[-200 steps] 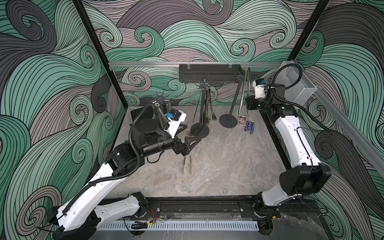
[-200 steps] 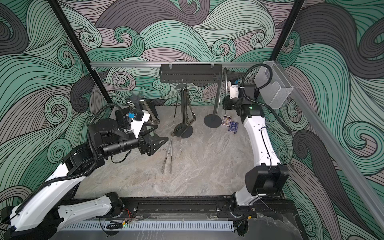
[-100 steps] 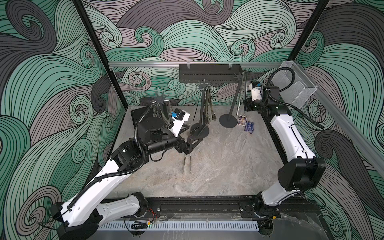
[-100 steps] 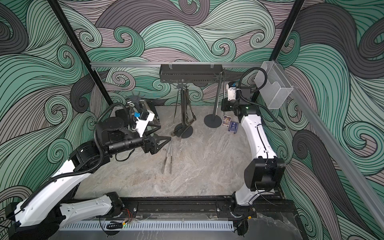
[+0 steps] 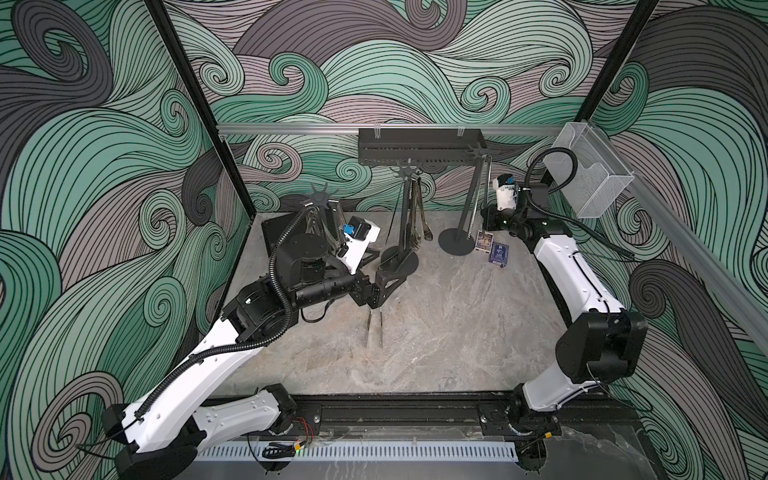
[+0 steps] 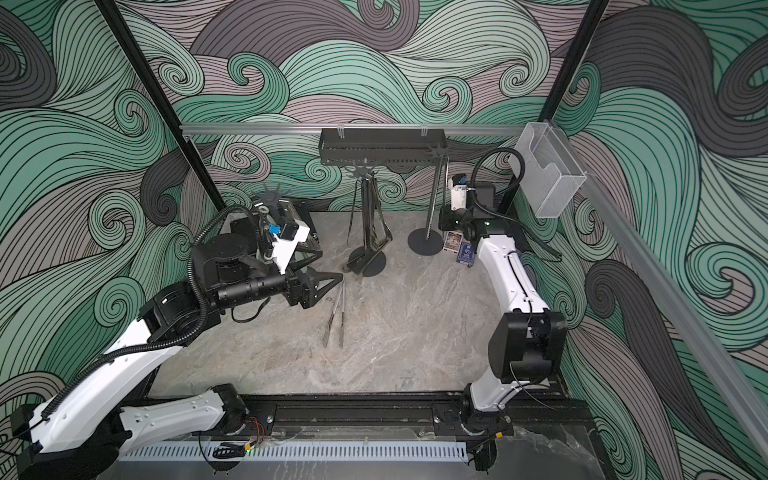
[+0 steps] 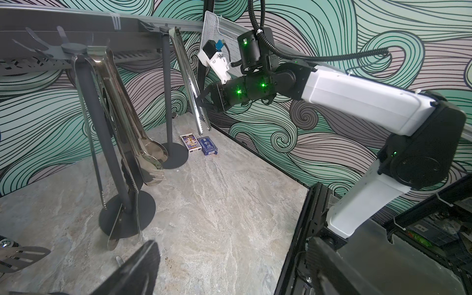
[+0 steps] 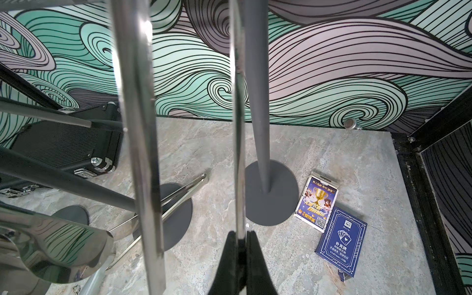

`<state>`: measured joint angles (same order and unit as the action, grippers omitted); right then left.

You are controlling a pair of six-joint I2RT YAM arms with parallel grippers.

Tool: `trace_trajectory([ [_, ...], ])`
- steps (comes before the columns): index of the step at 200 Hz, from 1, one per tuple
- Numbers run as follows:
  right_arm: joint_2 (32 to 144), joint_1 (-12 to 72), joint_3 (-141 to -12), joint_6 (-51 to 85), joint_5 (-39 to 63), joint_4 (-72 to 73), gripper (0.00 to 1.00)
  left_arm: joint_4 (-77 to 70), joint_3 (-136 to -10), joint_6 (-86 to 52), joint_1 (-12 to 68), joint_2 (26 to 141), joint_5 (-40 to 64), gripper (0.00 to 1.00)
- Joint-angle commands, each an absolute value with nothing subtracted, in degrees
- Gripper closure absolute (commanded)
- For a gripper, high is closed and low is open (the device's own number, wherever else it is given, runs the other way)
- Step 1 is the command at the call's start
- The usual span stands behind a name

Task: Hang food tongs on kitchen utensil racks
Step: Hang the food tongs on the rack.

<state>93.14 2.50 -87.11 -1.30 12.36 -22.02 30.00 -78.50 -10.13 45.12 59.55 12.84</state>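
- Right wrist view: my right gripper [image 8: 240, 236] is pressed together on one thin arm of the serrated tongs [image 8: 238, 102]. The arm is polished steel, seen edge-on between the black wedge-shaped fingers.
- In the left wrist view these tongs are long and flat with saw-tooth edges. They are a little tilted, with the top end at the star crown of the far rack [image 7: 166, 89]. I cannot tell if it is hooked on a prong.
- The far rack is matte dark grey, a round pole on a flat disc foot.
- The middle rack [image 7: 102, 132] has the same shape and carries several steel tongs. The spoon tongs [image 7: 150, 158] on it are mirror-shiny with rounded ends.
- The left rack [image 5: 322, 197] stands at the back on my left side, and tongs hang on it too.
- My left gripper [image 6: 326, 282] is spread wide, with its black triangular fingers over the top end of the loose tongs [image 6: 336, 316]. I cannot tell if they touch.
- The loose tongs are a slim steel pair lying flat on the table [image 6: 415, 332], which looks like grey marble.
- Two card boxes lie beside the far rack's foot. The colour box [image 8: 316, 201] shows a gold trophy and a QR code.
- The blue box [image 8: 342, 240] shows drawn cards and the writing "扑克牌". The smaller lines are too small to read.
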Motion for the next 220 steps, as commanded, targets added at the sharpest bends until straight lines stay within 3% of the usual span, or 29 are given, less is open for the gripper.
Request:
trace_trajectory([
  [1,92.16,3.93,-85.76,-1.62,10.05,-21.36,1.00,28.79,-78.70,-10.46,44.82,59.46,13.77,0.10],
  [162,92.19,5.10,-82.92,-1.85,4.95,-20.92,1.00,28.06,-78.33,-10.37,44.82,59.26,14.81,0.10],
  [220,92.99,5.09,-83.76,-1.80,4.66,-20.92,0.95,28.14,-78.27,-10.20,44.82,59.51,14.84,0.09],
])
